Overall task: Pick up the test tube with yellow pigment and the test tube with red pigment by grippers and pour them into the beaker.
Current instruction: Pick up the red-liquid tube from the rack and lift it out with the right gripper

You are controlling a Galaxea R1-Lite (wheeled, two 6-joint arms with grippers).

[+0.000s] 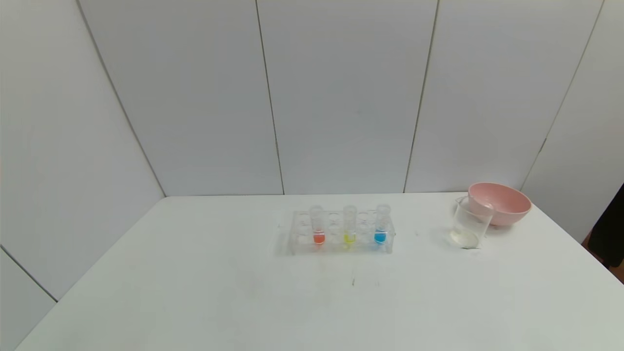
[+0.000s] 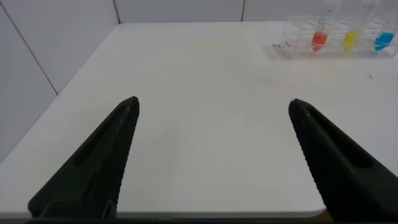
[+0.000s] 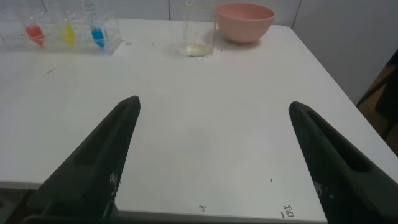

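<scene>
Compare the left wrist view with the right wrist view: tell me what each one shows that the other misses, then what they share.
Only the left wrist view shows the left gripper, open and empty above the table's near left part.

Only the right wrist view shows the right gripper, also open and empty, plus the beaker and, just beyond it, the pink bowl.

Both show the white table and the clear rack holding the test tube with red pigment, the test tube with yellow pigment and the blue tube.
</scene>
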